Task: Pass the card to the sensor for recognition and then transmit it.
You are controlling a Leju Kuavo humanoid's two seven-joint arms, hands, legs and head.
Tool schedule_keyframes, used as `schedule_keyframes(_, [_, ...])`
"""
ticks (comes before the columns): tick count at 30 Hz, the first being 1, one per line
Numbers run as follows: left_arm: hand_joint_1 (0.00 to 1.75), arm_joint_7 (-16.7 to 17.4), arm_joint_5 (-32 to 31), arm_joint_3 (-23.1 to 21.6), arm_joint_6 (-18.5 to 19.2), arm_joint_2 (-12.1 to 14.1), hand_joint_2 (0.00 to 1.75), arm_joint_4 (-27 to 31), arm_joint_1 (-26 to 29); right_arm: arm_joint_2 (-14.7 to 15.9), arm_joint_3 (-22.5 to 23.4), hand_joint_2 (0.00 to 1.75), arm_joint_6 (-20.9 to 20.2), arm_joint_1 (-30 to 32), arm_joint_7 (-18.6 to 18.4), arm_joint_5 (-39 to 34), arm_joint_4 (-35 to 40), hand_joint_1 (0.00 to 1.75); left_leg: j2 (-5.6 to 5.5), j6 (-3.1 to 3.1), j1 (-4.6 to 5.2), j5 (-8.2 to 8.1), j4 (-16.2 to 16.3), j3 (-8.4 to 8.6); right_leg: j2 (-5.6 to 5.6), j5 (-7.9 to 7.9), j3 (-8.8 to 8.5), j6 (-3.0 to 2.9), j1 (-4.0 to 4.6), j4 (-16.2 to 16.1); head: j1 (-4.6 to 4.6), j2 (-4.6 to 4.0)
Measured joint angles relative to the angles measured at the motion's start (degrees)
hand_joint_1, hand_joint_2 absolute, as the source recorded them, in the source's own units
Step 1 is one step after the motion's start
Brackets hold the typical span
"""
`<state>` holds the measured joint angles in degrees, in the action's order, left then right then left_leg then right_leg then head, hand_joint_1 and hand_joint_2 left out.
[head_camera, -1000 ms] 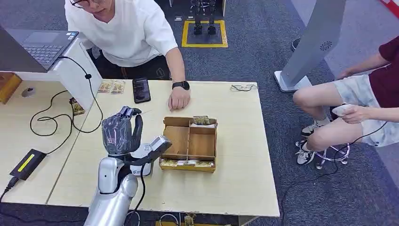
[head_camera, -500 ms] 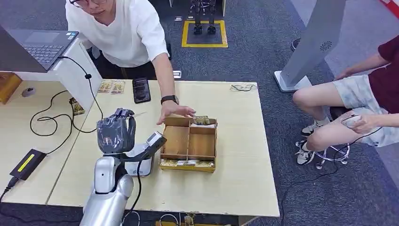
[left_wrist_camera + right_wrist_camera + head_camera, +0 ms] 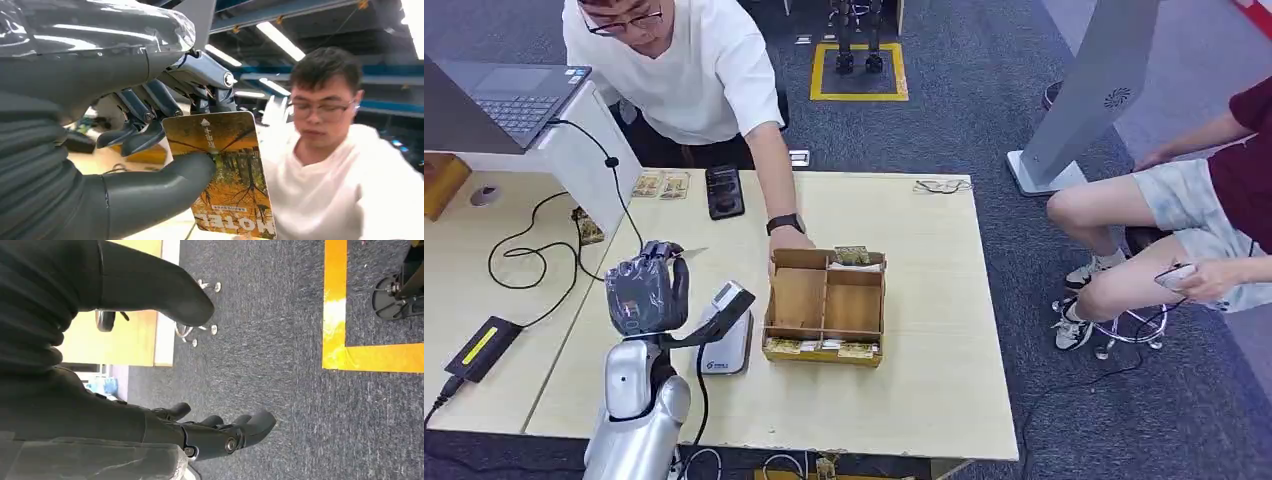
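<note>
- The left hand (image 3: 646, 292) is raised above the near-left part of the table (image 3: 924, 380), pinching the card (image 3: 220, 170) between thumb and fingers; the card stands roughly upright
- The right hand (image 3: 220, 432) hangs over carpet, fingers loosely apart, holding nothing
- Just right of the left hand sits the sensor (image 3: 727, 335), a flat white reader lying on the table; whether the card has been read I cannot tell, as nothing here shows it
- By my reading, handing the card over is what remains
- The box (image 3: 826, 305) sits just beside the sensor, hemming in moves to the right
- Beyond it, a person's hand (image 3: 790, 243) rests at the box's far-left corner; open tabletop lies between the two hands
</note>
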<state>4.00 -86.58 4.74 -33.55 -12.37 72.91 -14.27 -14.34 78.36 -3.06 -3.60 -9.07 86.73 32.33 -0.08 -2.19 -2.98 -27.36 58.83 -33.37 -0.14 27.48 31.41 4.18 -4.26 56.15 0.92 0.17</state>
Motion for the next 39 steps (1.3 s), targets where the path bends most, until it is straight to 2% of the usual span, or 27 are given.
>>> schedule_keyframes(12, [1.75, -0.07, -0.33, 1.73, 2.36, 0.07, 1.75, -0.13, 1.96, 0.00, 0.35, 1.75, -0.02, 0.01, -0.22, -0.76, 0.59, 0.00, 0.00, 0.00, 0.00, 0.00, 0.00, 0.00, 0.00, 0.00, 0.01, 0.00, 0.00, 0.00, 0.00, 0.00])
schedule_keyframes(14, [1.75, 0.15, -0.50, 1.73, 3.81, 0.07, 1.75, -0.22, 2.00, 0.00, 0.37, 1.75, -0.02, 0.00, -0.24, -0.94, 0.63, 0.00, 0.00, 0.00, 0.00, 0.00, 0.00, 0.00, 0.00, 0.00, 0.01, 0.00, 0.00, 0.00, 0.00, 0.00])
schedule_keyframes(17, [1.75, 2.23, -0.61, 1.60, 6.93, 0.15, 1.75, -1.03, 2.07, 0.00, 0.44, 1.75, -0.02, -0.02, -0.37, -1.27, 0.63, 0.00, 0.01, 0.00, 0.00, 0.00, 0.00, 0.01, 0.01, 0.00, 0.01, 0.00, 0.00, 0.00, 0.00, 0.00])
schedule_keyframes(22, [1.75, 4.68, -0.61, 0.28, 9.51, 0.68, 1.75, -3.56, 2.20, 0.00, 0.52, 1.75, -0.02, -0.03, -0.42, -1.77, 0.74, 0.00, 0.00, 0.00, 0.00, 0.00, 0.00, 0.01, 0.00, 0.00, 0.01, 0.00, 0.00, 0.00, -0.02, 0.00])
schedule_keyframes(28, [1.75, 7.76, -0.61, -2.23, 15.54, 1.51, 1.75, -5.00, 2.30, 0.00, 0.55, 1.75, -0.31, -0.04, -0.61, -2.03, 1.40, 0.00, 0.00, 0.00, 0.00, 0.00, 0.00, 0.01, 0.00, 0.00, 0.01, 0.00, 0.00, 0.00, 0.00, 0.00])
schedule_keyframes(39, [1.75, 7.15, -0.66, -4.50, 17.49, 2.16, 1.75, -6.99, 1.94, 0.00, 0.57, 1.75, -0.52, -0.12, -0.92, -2.71, 1.46, 0.00, 0.00, 0.00, 0.00, 0.00, 0.00, 0.12, 0.00, 0.00, -0.09, 0.00, 0.00, 0.00, 0.00, 0.00])
